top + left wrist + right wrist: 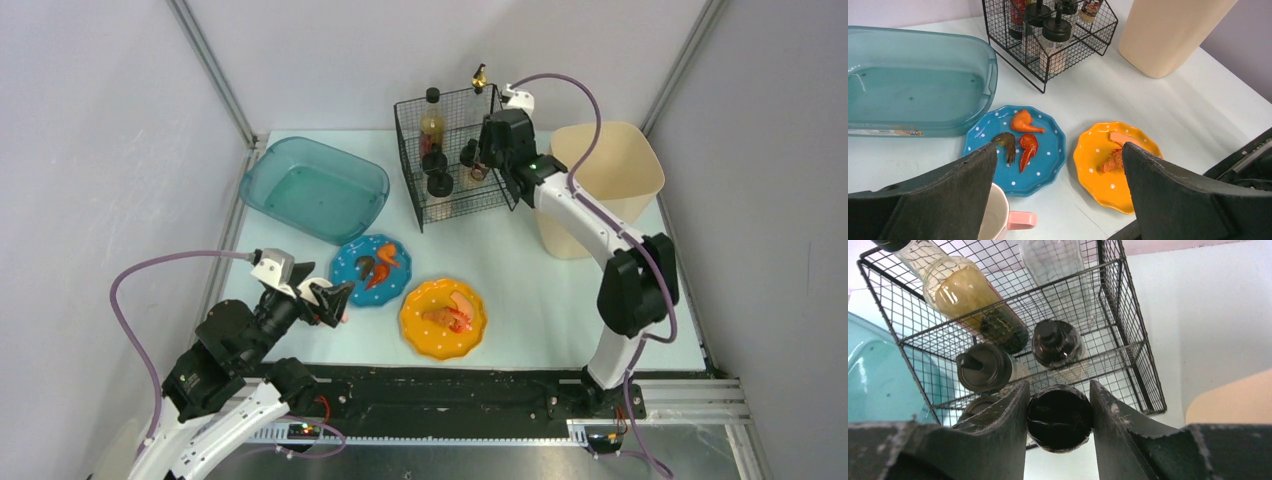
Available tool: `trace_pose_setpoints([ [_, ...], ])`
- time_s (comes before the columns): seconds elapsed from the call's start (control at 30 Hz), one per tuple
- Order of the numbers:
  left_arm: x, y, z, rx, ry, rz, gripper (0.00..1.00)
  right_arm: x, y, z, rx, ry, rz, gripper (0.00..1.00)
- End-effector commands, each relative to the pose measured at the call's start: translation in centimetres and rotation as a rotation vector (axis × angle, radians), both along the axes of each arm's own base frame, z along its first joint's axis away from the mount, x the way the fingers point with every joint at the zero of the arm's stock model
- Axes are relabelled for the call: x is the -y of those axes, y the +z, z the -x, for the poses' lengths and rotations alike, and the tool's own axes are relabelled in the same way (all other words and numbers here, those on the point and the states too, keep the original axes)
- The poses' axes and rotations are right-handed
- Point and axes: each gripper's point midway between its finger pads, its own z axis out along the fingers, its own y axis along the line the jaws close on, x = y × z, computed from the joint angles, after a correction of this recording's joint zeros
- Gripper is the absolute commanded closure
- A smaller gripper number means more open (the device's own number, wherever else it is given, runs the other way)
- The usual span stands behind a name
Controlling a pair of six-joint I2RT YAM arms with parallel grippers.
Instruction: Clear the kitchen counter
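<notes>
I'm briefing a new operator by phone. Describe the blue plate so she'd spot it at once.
On the pale mint counter, find the teal tub at the far left. Just in front of it sits the blue plate, white-dotted, scalloped, holding three food pieces. Its neighbour, the orange plate, shares the shape, not the colour.

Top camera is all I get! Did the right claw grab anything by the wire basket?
Observer: Yes. The right wrist camera shows the right gripper shut on a black-lidded jar, right by the wire basket.
Operator: Cool! And what's hiding under the left one?
Observer: A white mug with a pink handle. The left wrist camera shows it just below the left gripper, whose fingers are wide open.
</notes>
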Motion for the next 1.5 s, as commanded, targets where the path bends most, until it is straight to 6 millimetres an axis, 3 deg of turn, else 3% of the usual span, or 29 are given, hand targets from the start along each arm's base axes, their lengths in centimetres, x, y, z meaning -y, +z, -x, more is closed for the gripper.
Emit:
trace_pose_setpoints([
  [0.0, 0.3, 0.3, -0.3, 0.018, -0.011, -0.005, 0.02, -1.0, 1.1, -2.3, 0.025, 0.010, 0.021, 1.00],
  [0.4, 0.3, 0.6, -0.1, 0.026, -0.017, 0.002, 0.02, -2.3, -7.8, -4.3, -0.118, 0.012, 0.093, 1.00],
  [0.67, 0.3, 0.6, 0.0, 0.028, -0.020, 0.005, 0.02, -2.0, -10.6, -3.9, -0.161, -0.002, 0.125, 1.00],
  [0.9, 0.2, 0.7, 0.1, 0.031, -0.019, 0.008, 0.02, -2.1, -9.4, -2.6, -0.120, -0.009, 0.140, 1.00],
  [1.07, 0.2, 0.7, 0.1, 0.033, -0.019, 0.009, 0.02, -2.6, -5.6, -1.5, -0.012, 0.000, 0.112, 1.00],
  [1.27, 0.1, 0.9, 0.1, 0.037, -0.017, 0.013, 0.02, -2.5, -3.2, -0.3, 0.045, -0.001, 0.105, 1.00],
  [1.47, 0.2, 0.9, 0.2, 0.038, -0.021, 0.014, 0.02, -2.8, -3.5, -0.5, 0.048, 0.007, 0.128, 1.00],
])
